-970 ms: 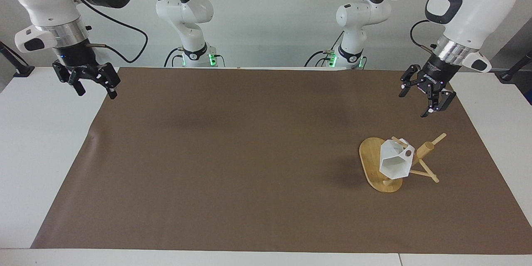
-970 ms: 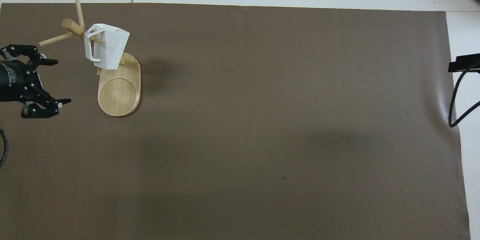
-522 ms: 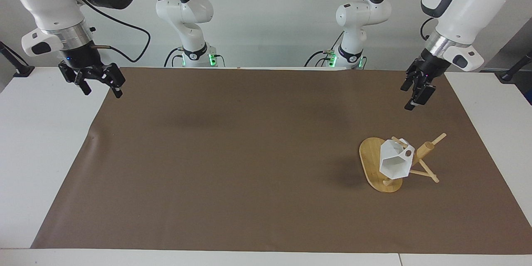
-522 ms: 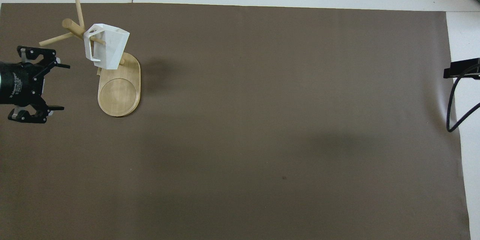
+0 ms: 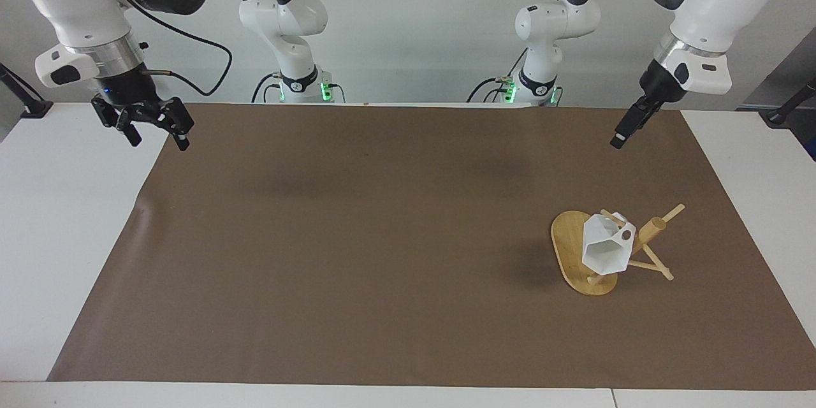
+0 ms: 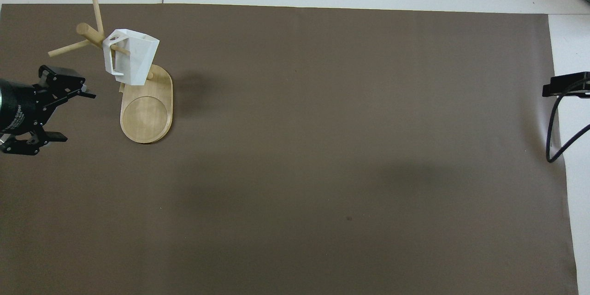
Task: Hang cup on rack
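Note:
The white faceted cup (image 5: 604, 252) (image 6: 132, 61) hangs by its handle on a peg of the bamboo rack (image 5: 566, 243) (image 6: 146, 117), tilted, with its mouth turned away from the robots. The rack stands on the brown mat toward the left arm's end of the table. My left gripper (image 5: 617, 140) (image 6: 78, 117) is raised over the mat beside the rack. It is open, holds nothing and is clear of the cup. At the right arm's end, my right gripper (image 5: 159, 141) hangs open and holds nothing over the mat's edge.
A brown mat (image 5: 357, 248) covers most of the white table (image 5: 57, 217). A black cable (image 6: 555, 133) loops over the mat's edge at the right arm's end. The rack's other pegs (image 5: 669, 211) stick out sideways.
The left gripper has risen and turned, drawing away from the rack toward the robots. The right gripper has barely moved. Cup and rack have not moved.

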`<state>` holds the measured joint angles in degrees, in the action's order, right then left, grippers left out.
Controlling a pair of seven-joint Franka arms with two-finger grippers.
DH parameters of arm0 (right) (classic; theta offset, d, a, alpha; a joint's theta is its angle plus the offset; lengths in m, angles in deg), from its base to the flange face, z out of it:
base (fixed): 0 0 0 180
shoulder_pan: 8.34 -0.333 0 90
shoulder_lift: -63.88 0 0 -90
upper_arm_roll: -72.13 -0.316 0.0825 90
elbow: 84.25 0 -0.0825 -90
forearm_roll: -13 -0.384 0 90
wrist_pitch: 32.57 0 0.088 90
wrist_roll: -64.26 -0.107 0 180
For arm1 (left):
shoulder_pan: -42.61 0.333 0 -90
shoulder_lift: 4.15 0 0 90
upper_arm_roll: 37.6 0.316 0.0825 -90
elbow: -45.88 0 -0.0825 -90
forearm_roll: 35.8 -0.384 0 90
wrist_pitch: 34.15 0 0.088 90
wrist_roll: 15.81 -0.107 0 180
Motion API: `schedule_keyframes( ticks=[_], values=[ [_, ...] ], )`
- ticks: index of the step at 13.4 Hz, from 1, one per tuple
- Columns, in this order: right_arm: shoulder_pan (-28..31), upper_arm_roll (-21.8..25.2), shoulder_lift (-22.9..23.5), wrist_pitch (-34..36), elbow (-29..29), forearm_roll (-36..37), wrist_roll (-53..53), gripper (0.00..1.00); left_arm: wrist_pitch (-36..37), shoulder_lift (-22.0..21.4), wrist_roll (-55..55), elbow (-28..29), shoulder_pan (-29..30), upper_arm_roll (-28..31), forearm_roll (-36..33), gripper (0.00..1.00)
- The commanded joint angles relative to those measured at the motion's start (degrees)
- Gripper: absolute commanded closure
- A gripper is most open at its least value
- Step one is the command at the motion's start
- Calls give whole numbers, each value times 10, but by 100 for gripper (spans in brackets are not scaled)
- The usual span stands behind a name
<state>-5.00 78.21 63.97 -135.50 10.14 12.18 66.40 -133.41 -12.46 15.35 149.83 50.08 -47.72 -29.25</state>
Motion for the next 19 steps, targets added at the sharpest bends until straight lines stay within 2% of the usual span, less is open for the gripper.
schedule_keyframes(
  ticks=[1, 3, 5, 10, 13, 14, 16, 19],
  values=[
    [3, -4, -11, 6, 10, 0, -1, 0, 64, -5, -151, -36, -5, 3, -51, 0],
    [2, -8, -11, 18, 10, 0, 4, 0, 93, 0, -230, -53, -6, 3, -62, 0],
    [3, -12, -11, 17, 10, 0, 9, 0, 89, -7, -238, -38, -10, 0, -62, 0],
    [3, -12, -11, 17, 10, 0, 8, 0, 87, -7, -233, -39, -7, 5, -61, 0],
    [3, -12, -11, 21, 10, 0, 8, 0, 108, 4, -240, -58, -18, 6, -65, 0],
    [3, -12, -11, 21, 10, 0, 8, 0, 113, 10, -240, -72, -51, 23, -65, 0],
    [3, -12, -11, 21, 10, 0, 8, 0, 124, 15, -242, -80, -134, 100, -67, 0],
    [3, -12, -11, 21, 10, 0, 7, 0, 119, 34, -274, -84, -147, 115, -68, 0]
  ],
)
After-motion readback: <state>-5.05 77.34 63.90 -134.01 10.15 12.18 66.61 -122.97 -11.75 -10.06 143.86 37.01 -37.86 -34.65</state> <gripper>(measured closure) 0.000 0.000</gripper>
